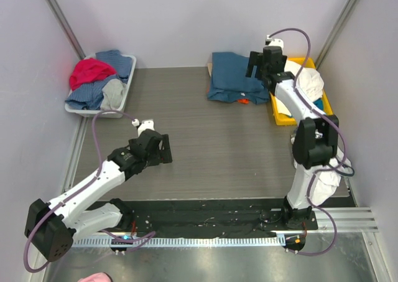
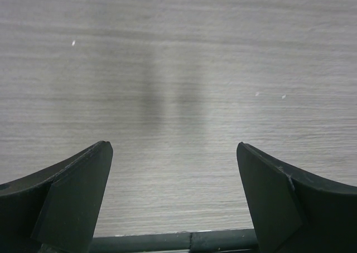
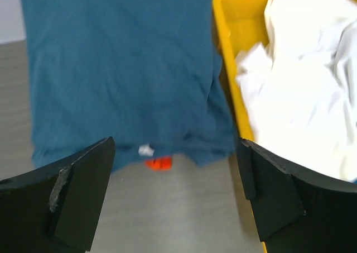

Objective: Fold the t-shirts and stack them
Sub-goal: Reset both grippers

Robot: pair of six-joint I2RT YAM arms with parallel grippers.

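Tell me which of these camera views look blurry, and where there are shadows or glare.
Top external: evenly lit and sharp, with mild glare on the metal strip at the near edge. Left wrist: a soft shadow band falls on the table. Right wrist: softest view, the teal t-shirt slightly blurred and the white cloth nearly washed out.

We see a plain dark teal-blue t-shirt (image 3: 122, 74), a sliver of orange t-shirt (image 3: 158, 163), white cloth (image 3: 312, 85), a bright yellow bin (image 3: 226, 35), a red garment (image 1: 90, 71), blue cloths (image 1: 115, 59), a grey cloth (image 1: 113, 95), a pale grey tray (image 1: 84, 111), and a grey table (image 2: 178, 52) with fine wood-grain streaks.
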